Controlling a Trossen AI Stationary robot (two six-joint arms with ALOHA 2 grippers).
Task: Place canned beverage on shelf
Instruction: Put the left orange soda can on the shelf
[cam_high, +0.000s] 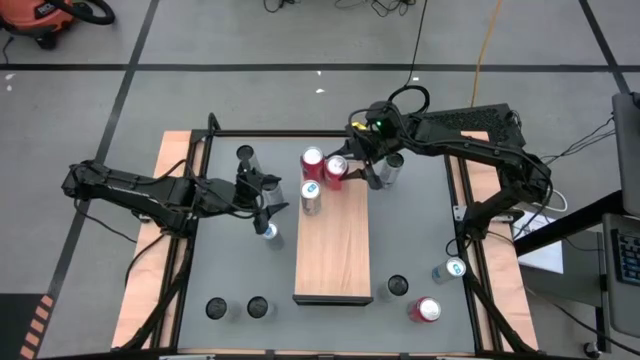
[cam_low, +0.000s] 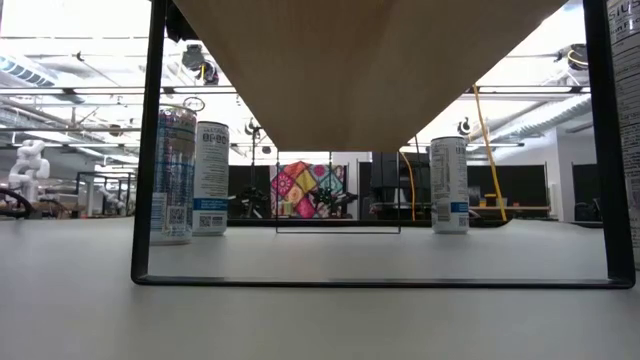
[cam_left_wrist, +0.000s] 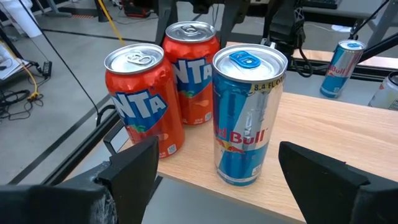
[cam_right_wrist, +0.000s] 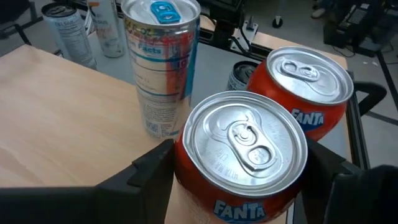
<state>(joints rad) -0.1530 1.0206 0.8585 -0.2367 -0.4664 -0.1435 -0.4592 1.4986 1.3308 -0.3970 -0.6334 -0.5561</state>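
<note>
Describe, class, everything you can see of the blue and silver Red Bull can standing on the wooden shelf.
The Red Bull can is tall and slim, shiny metal in blue and silver with a red logo and a blue pull tab on its unopened silver top. It stands upright near one end of the shelf, close beside two orange Fanta cans, though contact is unclear. The left hand sits open in front of it, fingers either side, not touching.

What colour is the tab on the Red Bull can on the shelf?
Blue, on the Red Bull can; left wrist view.
</note>
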